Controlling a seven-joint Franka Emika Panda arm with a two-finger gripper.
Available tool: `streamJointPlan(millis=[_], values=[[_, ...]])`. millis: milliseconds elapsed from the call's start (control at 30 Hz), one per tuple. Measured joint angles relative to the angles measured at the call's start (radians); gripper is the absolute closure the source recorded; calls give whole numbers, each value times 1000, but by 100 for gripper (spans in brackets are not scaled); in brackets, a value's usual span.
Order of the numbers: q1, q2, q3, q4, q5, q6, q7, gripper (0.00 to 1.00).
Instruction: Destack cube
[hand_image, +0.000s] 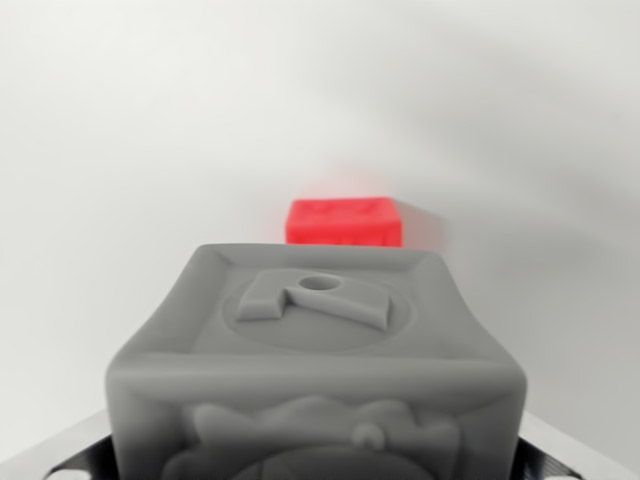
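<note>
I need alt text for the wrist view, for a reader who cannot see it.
A grey cube with raised relief shapes on its faces fills the lower foreground. Behind it, a smaller-looking red cube sits blurred on a plain white surface.

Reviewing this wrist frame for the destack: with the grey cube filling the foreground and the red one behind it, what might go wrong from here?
1. The grey cube fills the lower frame, hiding the contact, so a weak hold on it could slip unnoticed.
2. The red cube is partly hidden behind the grey one and blurred, so its clearance is hard to judge; a low carry could knock it.
3. Only dark slivers of the fingers show at the bottom corners, so the hold cannot be confirmed.
</note>
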Motion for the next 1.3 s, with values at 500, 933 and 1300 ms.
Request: streamJointPlan(millis=[500, 933, 1300], values=[[30, 74, 10, 46, 0, 27, 83, 100], [62, 141, 11, 93, 0, 47, 156, 100], [87, 193, 11, 134, 0, 60, 212, 100]])
